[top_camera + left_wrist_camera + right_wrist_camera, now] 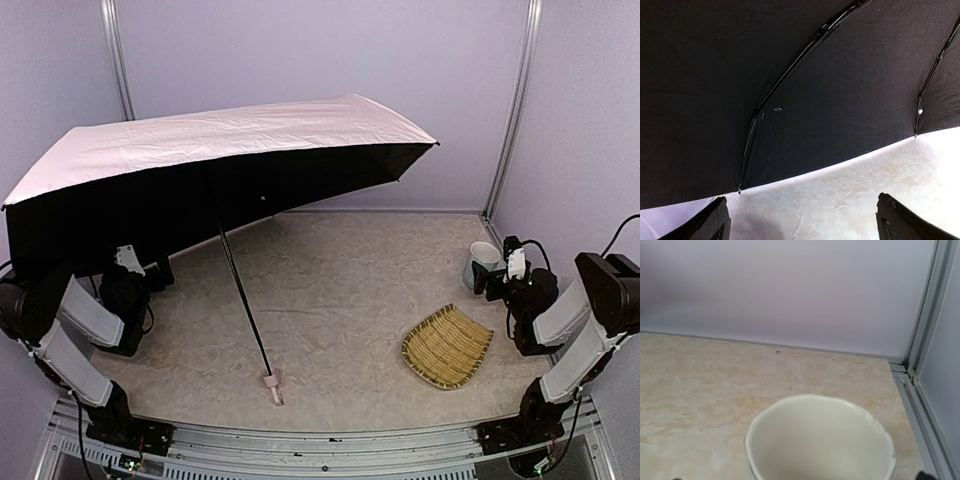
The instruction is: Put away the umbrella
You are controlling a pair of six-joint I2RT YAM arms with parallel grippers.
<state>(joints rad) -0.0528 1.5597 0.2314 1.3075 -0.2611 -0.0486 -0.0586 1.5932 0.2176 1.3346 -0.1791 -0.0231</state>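
The umbrella (220, 140) stands open on the table, its pale pink canopy tilted down to the left with the black lining showing. Its thin black shaft (245, 305) slants down to the small pink handle (272, 385), which rests near the front edge. My left gripper (150, 268) sits under the canopy's low left side, partly in its shadow. In the left wrist view that gripper (802, 222) is open, nothing between its fingers, facing the black lining (790, 75) and its ribs. My right gripper (492, 278) is open at the far right, away from the umbrella.
A white cup (483, 262) stands right in front of the right gripper and fills the lower right wrist view (820, 440). A woven straw tray (447, 346) lies at the front right. Walls and metal posts enclose the table at back and sides.
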